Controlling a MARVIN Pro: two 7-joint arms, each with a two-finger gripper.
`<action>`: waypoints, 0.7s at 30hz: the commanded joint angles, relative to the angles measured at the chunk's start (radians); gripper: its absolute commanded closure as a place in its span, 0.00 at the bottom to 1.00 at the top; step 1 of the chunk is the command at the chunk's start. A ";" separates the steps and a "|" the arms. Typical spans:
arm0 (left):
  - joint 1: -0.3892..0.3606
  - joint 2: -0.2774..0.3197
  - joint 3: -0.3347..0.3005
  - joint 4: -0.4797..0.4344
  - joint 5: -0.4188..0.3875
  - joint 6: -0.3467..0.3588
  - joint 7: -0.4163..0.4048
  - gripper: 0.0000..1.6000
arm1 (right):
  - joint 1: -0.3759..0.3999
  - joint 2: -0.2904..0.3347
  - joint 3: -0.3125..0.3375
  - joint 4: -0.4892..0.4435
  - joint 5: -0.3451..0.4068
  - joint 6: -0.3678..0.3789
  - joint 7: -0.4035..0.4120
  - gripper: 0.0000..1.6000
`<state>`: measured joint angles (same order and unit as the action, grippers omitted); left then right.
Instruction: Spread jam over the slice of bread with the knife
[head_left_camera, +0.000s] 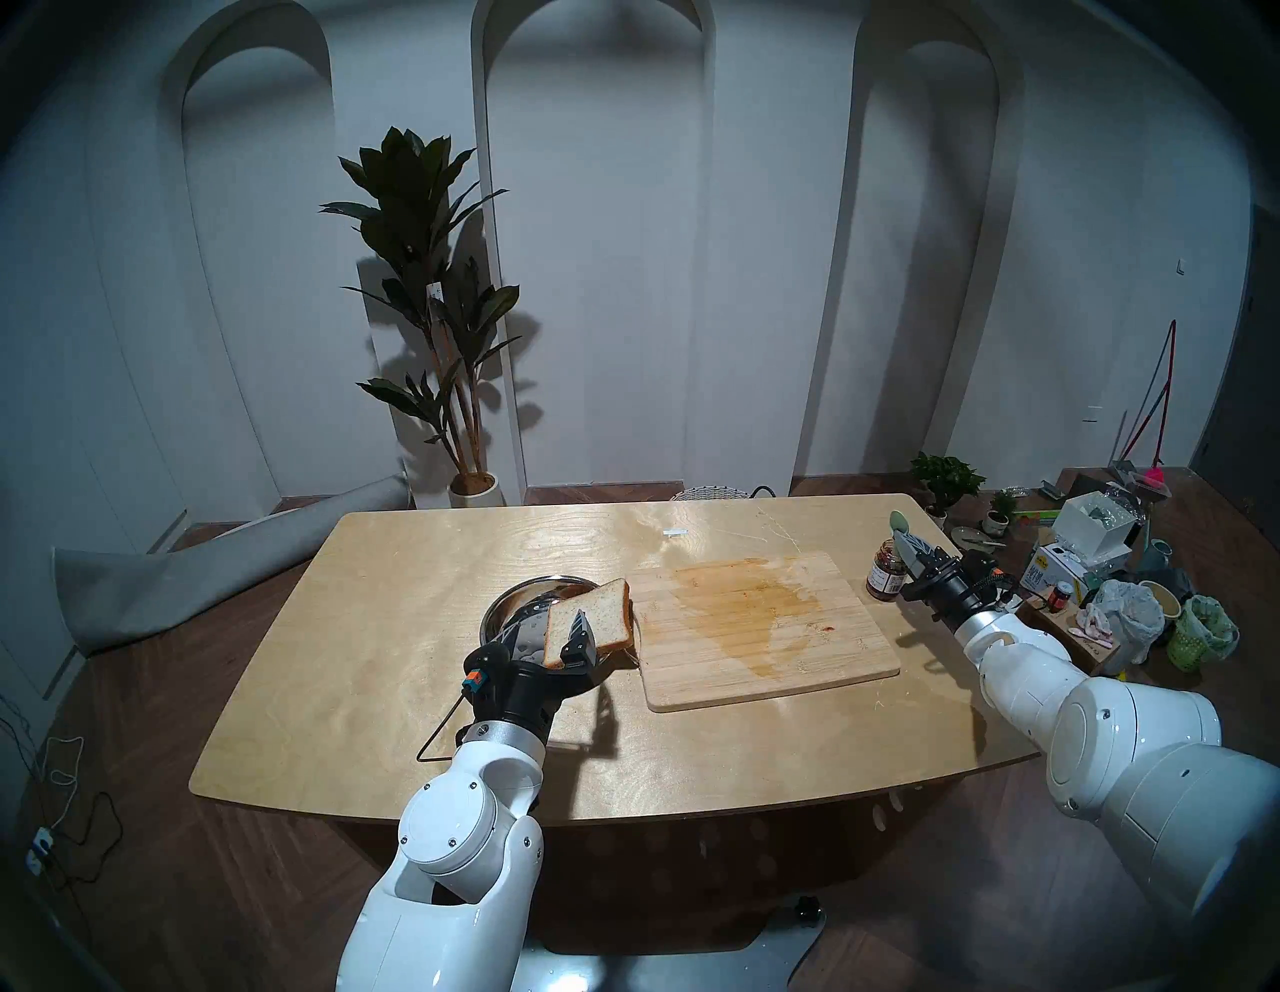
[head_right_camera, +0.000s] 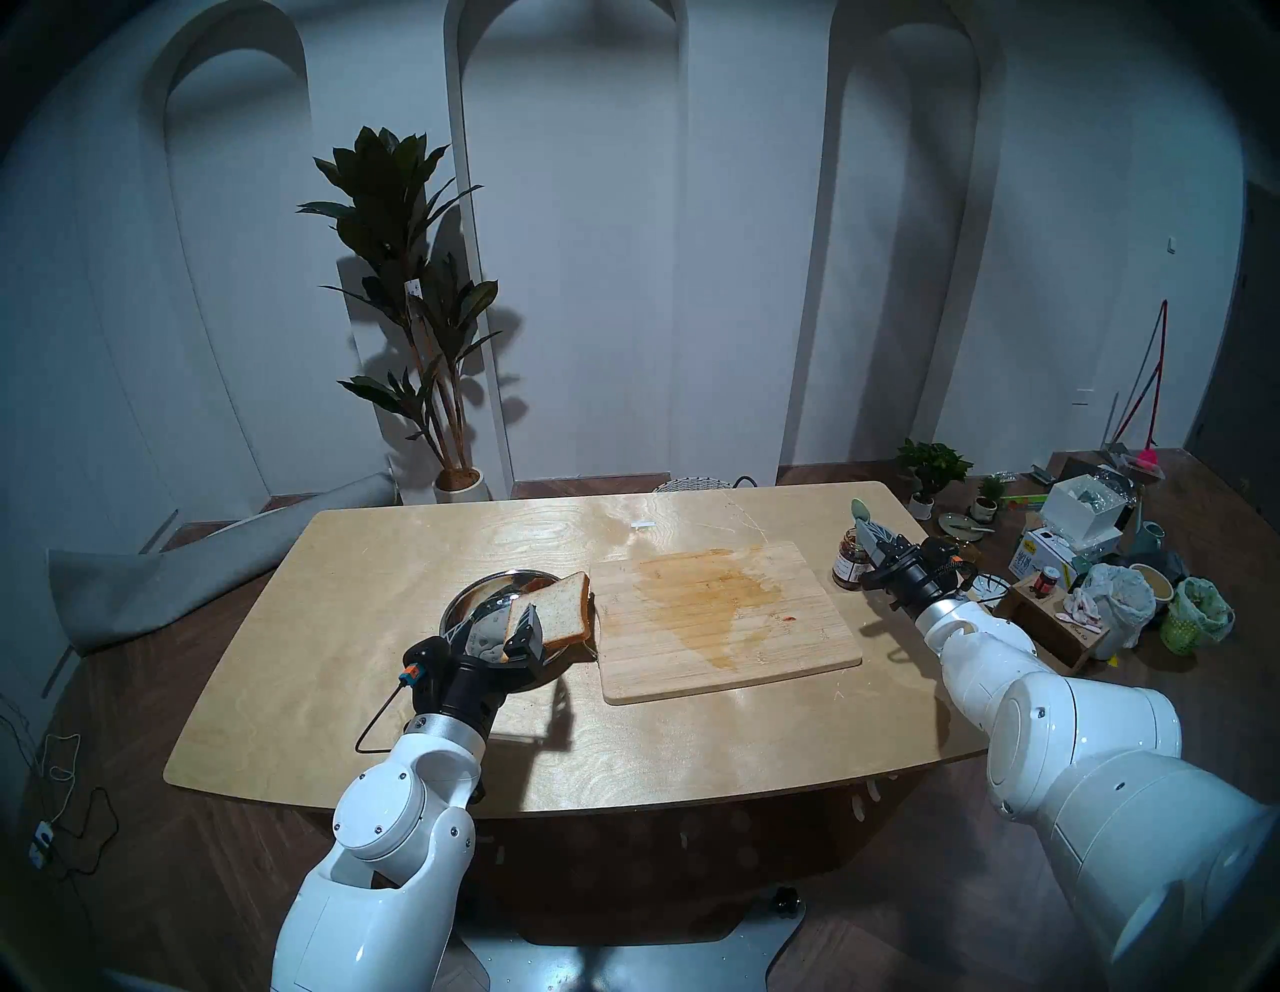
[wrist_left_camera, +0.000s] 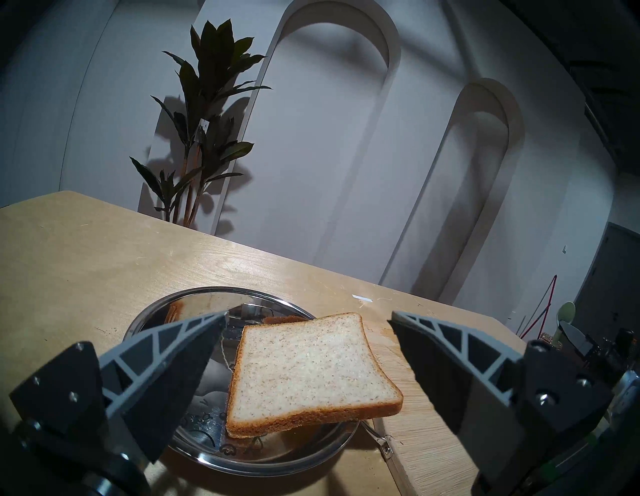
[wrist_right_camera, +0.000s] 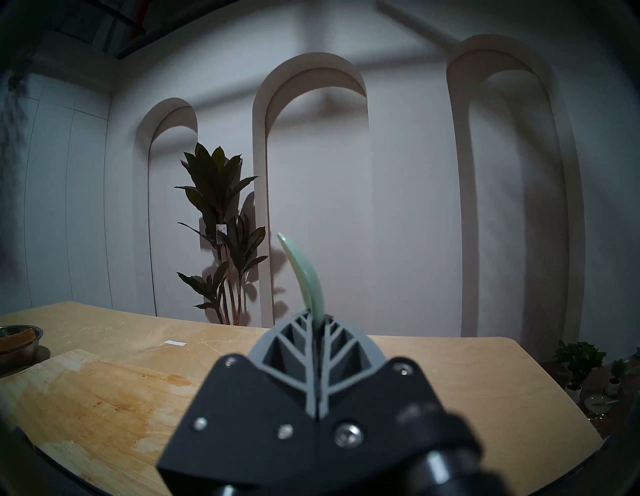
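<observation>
Left gripper (wrist_left_camera: 308, 353) spread wide open over the metal dish (wrist_left_camera: 180, 304), straddling the slice of bread (wrist_left_camera: 308, 370) without touching it; bread propped on the dish's rim with its edge jutting out toward the stained cutting board (head_left_camera: 755, 623). Right gripper (wrist_right_camera: 317, 324) clamped tight on the mint-green knife (wrist_right_camera: 304, 277), rounded end sticking up, over by the table's right edge. Parked just beside the jam jar (head_left_camera: 886, 575), open, dark chunky stuff inside.

Knife (wrist_right_camera: 304, 277): handle hidden between the right gripper's (wrist_right_camera: 317, 320) closed fingers; jam jar (head_left_camera: 886, 573): label too small to read.
</observation>
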<state>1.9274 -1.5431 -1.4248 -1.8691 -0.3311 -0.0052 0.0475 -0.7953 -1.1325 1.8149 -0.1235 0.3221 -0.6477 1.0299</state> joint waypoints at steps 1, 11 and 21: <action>-0.003 -0.003 -0.008 -0.023 -0.007 -0.008 -0.001 0.00 | 0.030 0.012 -0.021 -0.028 -0.023 -0.019 0.006 1.00; 0.005 -0.003 -0.016 -0.027 -0.018 -0.012 -0.003 0.00 | 0.042 0.018 -0.051 -0.030 -0.062 -0.039 -0.007 1.00; 0.006 -0.002 -0.023 -0.029 -0.027 -0.014 -0.009 0.00 | 0.060 0.029 -0.055 -0.036 -0.077 -0.056 0.005 1.00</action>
<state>1.9355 -1.5467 -1.4503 -1.8726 -0.3612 -0.0087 0.0444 -0.7703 -1.1158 1.7539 -0.1370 0.2380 -0.6901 1.0203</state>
